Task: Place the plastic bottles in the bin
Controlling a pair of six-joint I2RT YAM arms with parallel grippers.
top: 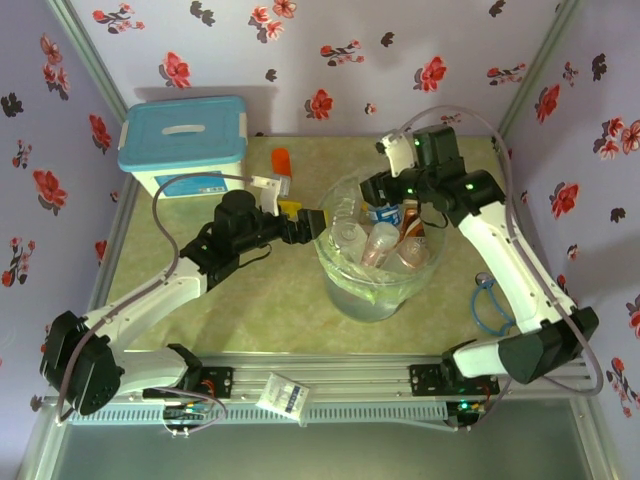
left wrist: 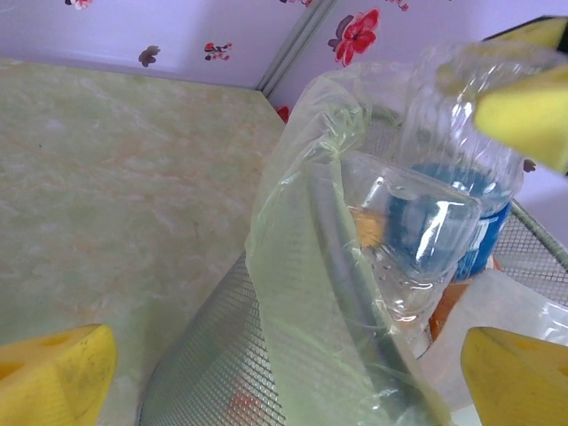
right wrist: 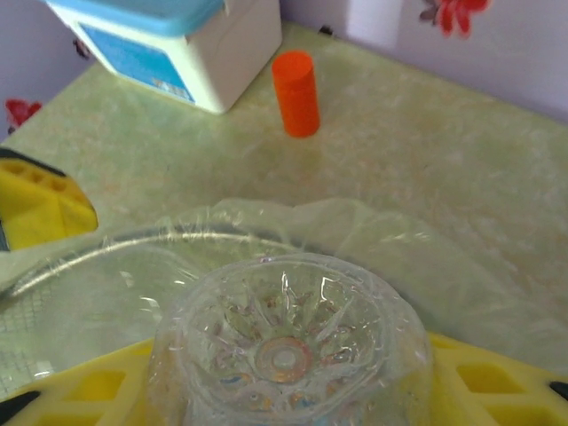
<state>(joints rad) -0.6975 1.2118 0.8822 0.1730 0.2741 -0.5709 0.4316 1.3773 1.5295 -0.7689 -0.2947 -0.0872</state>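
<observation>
You are holding the left arm stretched low over the worktop (top: 270, 300), the left gripper (top: 300, 222) sitting at the bin's (top: 372, 298) left rim, jaws released. The right arm is arching over the bin, the right gripper's (top: 378, 188) jaws grasping a clear plastic bottle (right wrist: 288, 346) above the bottles (top: 382, 243) lying inside.

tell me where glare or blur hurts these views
top external: soft, bottles in the bin smear together; left wrist: glare streaks on the liner, near yellow pads blurred; right wrist: held bottle in focus, small highlights on its base
</observation>
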